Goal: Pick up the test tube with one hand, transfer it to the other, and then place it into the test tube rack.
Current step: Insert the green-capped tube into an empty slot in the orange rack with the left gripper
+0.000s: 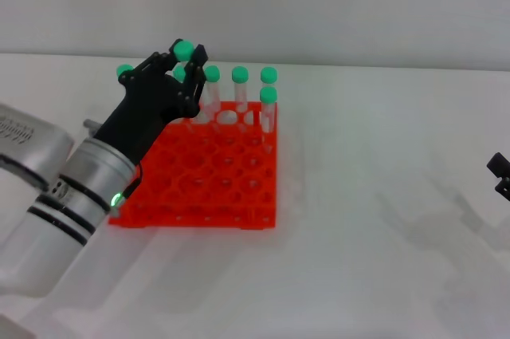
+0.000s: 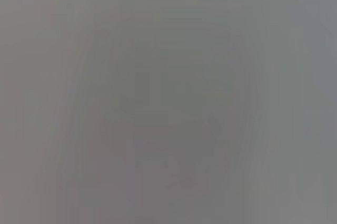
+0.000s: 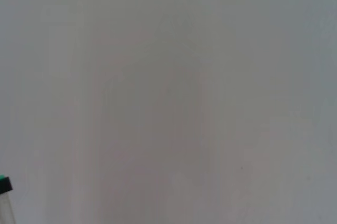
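Left claw (image 1: 185, 64) over far-left corner of orange rack (image 1: 199, 187), fingers clamped on green-capped tube (image 1: 184, 51), held above holes. Right claw (image 1: 500, 175) at table (image 1: 382, 235) edge, fingers: cannot tell. Risk: tip misses hole, or knocks neighbouring tubes (image 1: 240, 84).

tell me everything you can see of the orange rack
The test tube rack is bright orange-red plastic, square, two-tiered, with a grid of round holes. It sits flat on the white table. Green-capped tubes stand upright in its far rows. The left tool hovers over its far left corner, partly hiding it.
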Robot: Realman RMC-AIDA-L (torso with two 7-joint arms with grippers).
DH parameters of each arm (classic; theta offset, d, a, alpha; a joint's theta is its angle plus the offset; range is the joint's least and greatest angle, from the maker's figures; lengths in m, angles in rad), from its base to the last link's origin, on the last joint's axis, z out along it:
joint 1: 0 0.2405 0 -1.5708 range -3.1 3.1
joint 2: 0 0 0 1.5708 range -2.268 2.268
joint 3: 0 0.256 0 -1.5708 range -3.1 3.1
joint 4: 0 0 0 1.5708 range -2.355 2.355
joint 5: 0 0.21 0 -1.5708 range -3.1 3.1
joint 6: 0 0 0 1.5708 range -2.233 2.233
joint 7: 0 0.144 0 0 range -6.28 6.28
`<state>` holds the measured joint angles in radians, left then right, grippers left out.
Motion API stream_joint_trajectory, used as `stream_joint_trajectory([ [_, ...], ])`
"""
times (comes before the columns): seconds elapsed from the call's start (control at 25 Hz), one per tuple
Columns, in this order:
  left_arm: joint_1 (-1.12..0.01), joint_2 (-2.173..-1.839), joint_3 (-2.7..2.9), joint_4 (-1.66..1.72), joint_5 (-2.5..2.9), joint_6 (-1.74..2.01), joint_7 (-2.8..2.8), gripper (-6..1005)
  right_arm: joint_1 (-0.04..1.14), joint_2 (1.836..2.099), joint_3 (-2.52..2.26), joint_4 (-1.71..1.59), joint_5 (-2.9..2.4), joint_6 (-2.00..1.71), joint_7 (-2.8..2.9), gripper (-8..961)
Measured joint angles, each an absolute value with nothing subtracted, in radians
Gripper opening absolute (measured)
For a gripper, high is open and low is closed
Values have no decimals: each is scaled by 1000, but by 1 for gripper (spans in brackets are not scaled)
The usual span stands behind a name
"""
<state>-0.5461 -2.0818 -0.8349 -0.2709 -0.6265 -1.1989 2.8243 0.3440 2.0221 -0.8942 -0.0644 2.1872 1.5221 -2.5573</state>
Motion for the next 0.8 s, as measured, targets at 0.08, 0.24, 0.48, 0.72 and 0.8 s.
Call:
stream_joint_trajectory([
  [0.08,-564,-2081,-841,-258,-628,-1183,2825,290,344,2022,-893,-64,2188,1522,-2557,860],
  [0.24,-590,-2080,-848,-239,-626,-1166,2825,293,347,2023,-890,-65,2190,1523,-2557,860],
  [0.48,-625,-2081,-841,-226,-608,-1114,2825,297,351,2024,-892,-71,2192,1523,-2557,860],
  [0.72,-649,-2085,-839,-228,-563,-1090,2826,301,351,2025,-893,-73,2192,1523,-2557,860],
  [0.8,-654,-2086,-839,-232,-555,-1078,2826,302,351,2025,-893,-73,2191,1523,-2557,860],
])
